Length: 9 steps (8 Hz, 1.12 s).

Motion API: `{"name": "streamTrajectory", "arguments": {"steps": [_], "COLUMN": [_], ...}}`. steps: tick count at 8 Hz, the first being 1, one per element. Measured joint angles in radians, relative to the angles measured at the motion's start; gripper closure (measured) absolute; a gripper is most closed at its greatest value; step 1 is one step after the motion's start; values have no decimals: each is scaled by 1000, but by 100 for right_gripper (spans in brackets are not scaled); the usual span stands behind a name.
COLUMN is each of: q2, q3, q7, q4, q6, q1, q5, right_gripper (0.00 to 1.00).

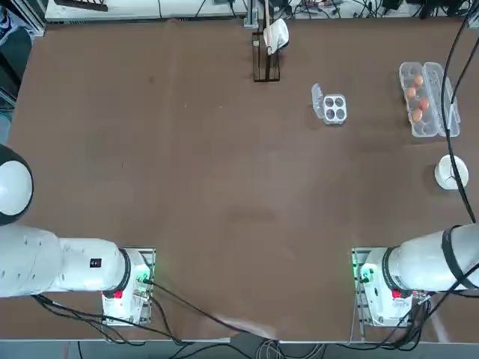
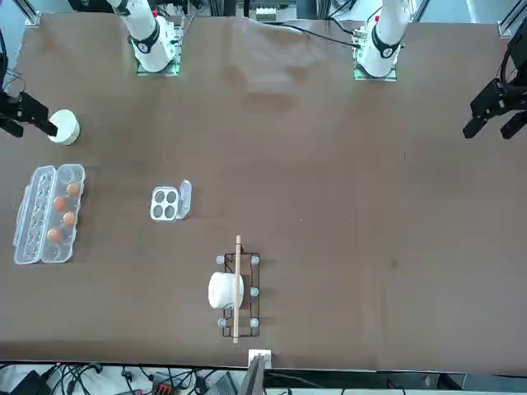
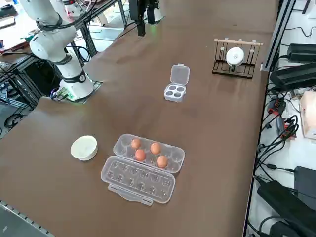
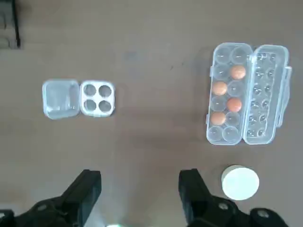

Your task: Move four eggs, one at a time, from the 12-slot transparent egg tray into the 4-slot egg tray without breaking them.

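Four orange-brown eggs (image 4: 219, 87) lie in one row pair of the 12-slot transparent egg tray (image 4: 227, 135), whose lid is folded open beside it. The same eggs (image 1: 417, 116) and the 12-slot tray (image 1: 426, 129) sit at the table's far right in the top view. The 4-slot egg tray (image 4: 97, 98) stands with its cups bare and its small lid open, left of the long carton (image 3: 138, 180) and apart from it. My right gripper (image 4: 139, 189) hovers high above the table, open and holding nothing, close to the bowl side of the long tray (image 2: 59, 251).
A round white bowl (image 4: 240, 182) rests on the table just beside the long carton's near end. A small dark rack holding a white cup (image 1: 267, 52) stands at the far edge. Brown tabletop stretches between the two trays.
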Motion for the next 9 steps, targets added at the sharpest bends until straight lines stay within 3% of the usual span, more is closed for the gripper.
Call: {"name": "streamTrajectory", "arguments": {"steps": [7, 9], "q2": [-45, -79], "q3": [-9, -16], "q7": [-645, -845], "q4": [-104, -197], "q6": [-48, 26], "q1": [-50, -88], "q5": [-59, -62], "right_gripper": [0, 0]}}
